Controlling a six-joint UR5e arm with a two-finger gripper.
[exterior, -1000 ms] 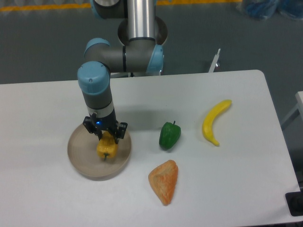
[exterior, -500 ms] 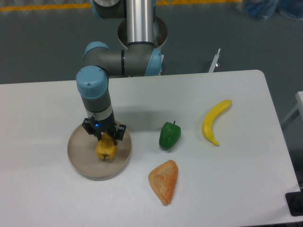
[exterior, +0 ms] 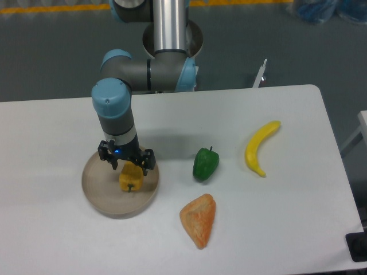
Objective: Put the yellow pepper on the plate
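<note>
Since half a second ago the jaws have spread wider, and the yellow pepper (exterior: 131,179) now looks like it sits on the plate (exterior: 94,189) by itself. The gripper (exterior: 127,162) hangs right over it. Its two jaws stand open, one on each side of the pepper's top, and they seem to hold nothing — I cannot tell if one still brushes the pepper.

Only one camera looks at this, from above and in front. The pepper is on the plate, a bit toward 2 o'clock from the middle, with its stem pointing at us.

What could go wrong? If a jaw still touches the pepper, going up could drag it or tip it over. The pepper is blocky, so I think it is unlikely to roll toward the low rim. Going straight up would be safest.

Other things are on the table (exterior: 287,217). A green pepper (exterior: 205,164) is at 3 o'clock from the plate, well apart. An orange wedge-shaped thing (exterior: 199,219) lies at 4 o'clock. A banana (exterior: 260,146) is far off at 3 o'clock. None of them block the way up — the space above the plate is free.
</note>
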